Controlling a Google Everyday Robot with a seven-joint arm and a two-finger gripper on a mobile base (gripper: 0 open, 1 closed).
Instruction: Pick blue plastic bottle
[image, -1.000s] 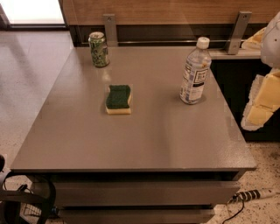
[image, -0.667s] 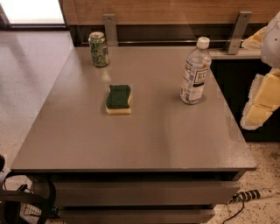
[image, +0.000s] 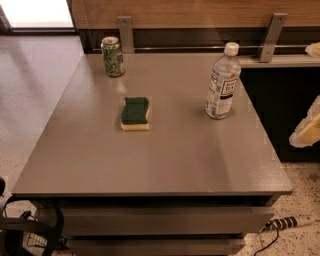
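The blue plastic bottle (image: 222, 82) stands upright on the right part of the grey table (image: 165, 160); it is clear with a bluish tint, a white cap and a white label with dark print. My gripper (image: 306, 127) shows only as a pale white-and-yellow shape at the right edge of the view, off the table's right side. It is about level with the bottle's top and well apart from it, and it holds nothing that I can see.
A green drink can (image: 112, 56) stands at the table's far left corner. A green and yellow sponge (image: 135, 113) lies left of the middle. A wooden wall with metal brackets (image: 272, 37) runs behind. A power strip (image: 290, 222) lies on the floor at right.
The pale arm shapes at the right edge have drawn back to the right, so less of them shows. The bottle, can and sponge have not moved.
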